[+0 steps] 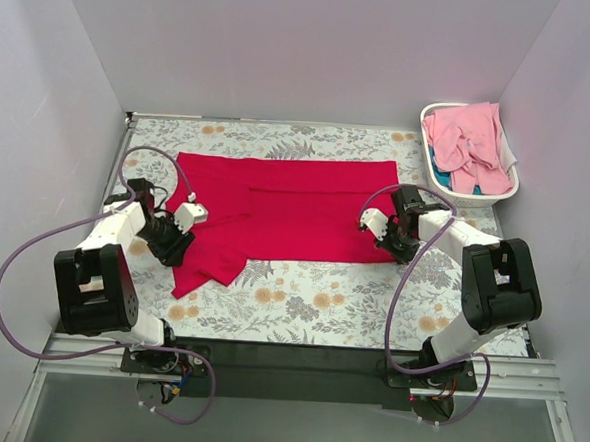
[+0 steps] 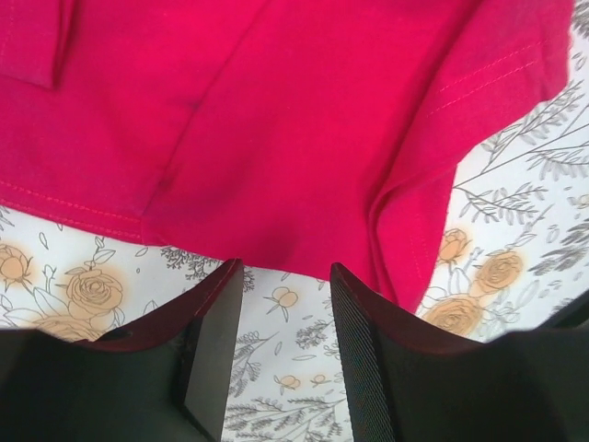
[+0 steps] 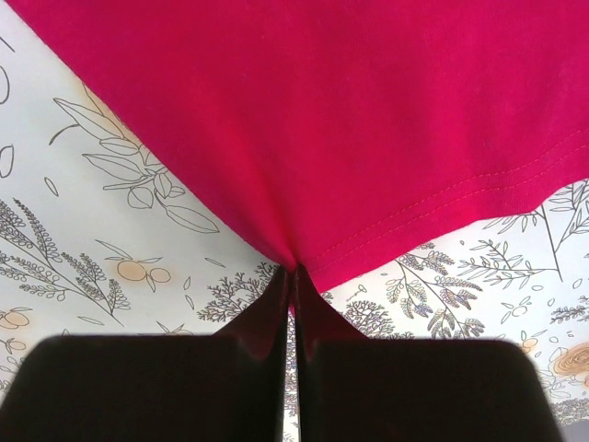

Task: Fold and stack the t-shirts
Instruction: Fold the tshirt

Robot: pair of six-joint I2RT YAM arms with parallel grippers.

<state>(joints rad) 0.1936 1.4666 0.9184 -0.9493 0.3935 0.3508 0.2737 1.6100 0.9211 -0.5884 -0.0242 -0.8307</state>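
A crimson red t-shirt (image 1: 286, 205) lies spread across the flowered table (image 1: 300, 301), with one sleeve trailing toward the near left. My left gripper (image 1: 176, 242) (image 2: 285, 267) stands open at that left side. Only the flowered tabletop (image 2: 285, 350) shows between its fingers, and the red t-shirt's hem (image 2: 276, 120) lies just beyond their tips. My right gripper (image 1: 390, 249) (image 3: 294, 269) is shut on the red t-shirt's near right corner (image 3: 322, 120), and the cloth puckers into the pinch. Pale pink t-shirts (image 1: 470, 147) sit bunched in the basket.
A white laundry basket (image 1: 472, 199) stands at the far right corner against the wall. Grey walls close in the table on the left, back and right. Purple cables loop beside both arms.
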